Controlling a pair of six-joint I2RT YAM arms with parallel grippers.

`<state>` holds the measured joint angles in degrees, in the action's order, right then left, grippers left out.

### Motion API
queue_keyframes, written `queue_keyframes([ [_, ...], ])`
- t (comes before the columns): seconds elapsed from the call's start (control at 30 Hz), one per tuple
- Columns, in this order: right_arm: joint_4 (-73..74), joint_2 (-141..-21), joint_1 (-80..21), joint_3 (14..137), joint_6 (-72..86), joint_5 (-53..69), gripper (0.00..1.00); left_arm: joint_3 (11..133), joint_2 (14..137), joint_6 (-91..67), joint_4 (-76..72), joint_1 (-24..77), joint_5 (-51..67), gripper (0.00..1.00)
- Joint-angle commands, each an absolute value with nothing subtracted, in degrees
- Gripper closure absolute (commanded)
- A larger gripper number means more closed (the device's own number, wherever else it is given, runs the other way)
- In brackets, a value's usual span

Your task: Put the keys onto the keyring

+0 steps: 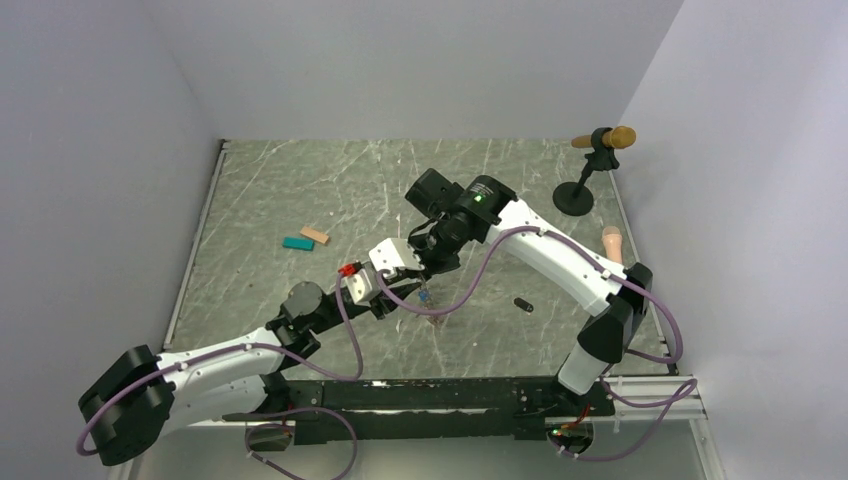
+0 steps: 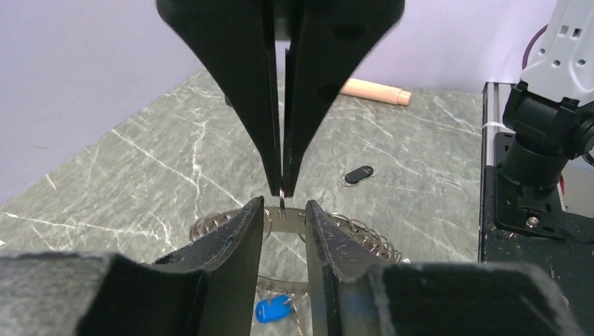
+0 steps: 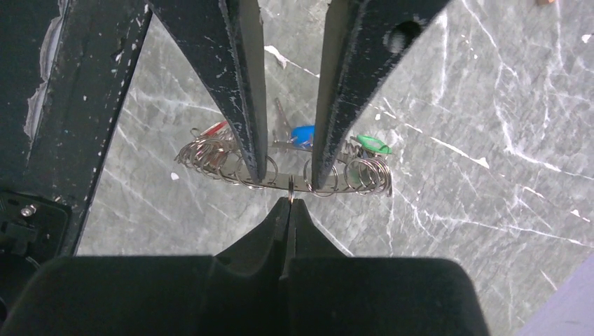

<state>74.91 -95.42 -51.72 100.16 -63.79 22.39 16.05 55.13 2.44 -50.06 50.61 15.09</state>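
Observation:
The keyring [image 3: 210,157] is a metal band strung with small wire rings, well above the table; it also shows in the left wrist view [image 2: 364,238]. A blue key [image 3: 302,134], a green key [image 3: 371,145] and a red key [image 3: 213,128] hang on it. My right gripper [image 3: 289,203] is shut on one small ring of it. My left gripper [image 2: 281,208] is open, with one finger on each side of that ring, over the band. A black key [image 2: 358,175] lies loose on the table to the right [image 1: 522,303].
A teal block [image 1: 298,243] and a tan block [image 1: 315,236] lie at the left middle. A black round-based stand [image 1: 575,195] holding a wooden peg stands at the back right. Another wooden peg [image 1: 611,241] lies by the right wall.

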Motion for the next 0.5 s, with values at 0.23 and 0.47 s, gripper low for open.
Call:
queue_keyframes([
  [0.23, 72.53, -94.10, -50.37, 103.18, -62.39, 27.53, 1.00, 12.43, 54.35, 1.16, -56.38, 50.94, 11.69, 0.62],
  [0.47, 72.47, -94.50, -50.38, 102.74, -62.39, 28.79, 1.00, 12.94, 52.68, 1.24, -55.72, 50.89, 12.37, 0.63],
])
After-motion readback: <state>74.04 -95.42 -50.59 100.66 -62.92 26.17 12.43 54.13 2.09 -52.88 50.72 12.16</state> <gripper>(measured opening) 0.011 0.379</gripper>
